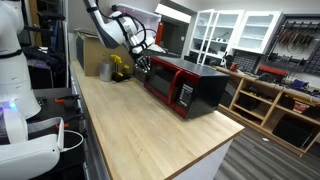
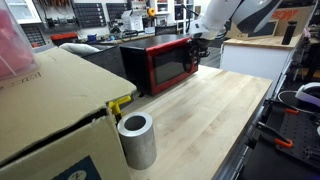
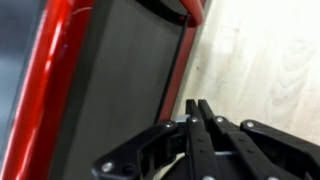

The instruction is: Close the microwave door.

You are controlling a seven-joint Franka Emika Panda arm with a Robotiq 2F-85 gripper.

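Observation:
The microwave point(image 1: 207, 86) with glossy black casing stands on the wooden countertop, and it also shows in an exterior view point(image 2: 150, 45). Its red-framed microwave door point(image 1: 165, 86) point(image 2: 166, 65) lies flat or almost flat against the oven front; I cannot tell if a gap is left. In the wrist view the door's dark window and red frame point(image 3: 110, 80) fill the left side. My gripper point(image 3: 197, 108) is shut with its fingers together and holds nothing. It sits at the far end of the door in both exterior views point(image 1: 143, 60) point(image 2: 199, 42).
A brown cardboard box point(image 1: 95, 55) point(image 2: 50, 110) stands on the counter beyond the microwave. A yellow object point(image 1: 120, 68) lies beside it. A grey cylinder point(image 2: 136, 140) stands next to the box. White glass-paned cabinets point(image 1: 235, 30) are behind. The countertop point(image 1: 140, 130) ends at a near edge.

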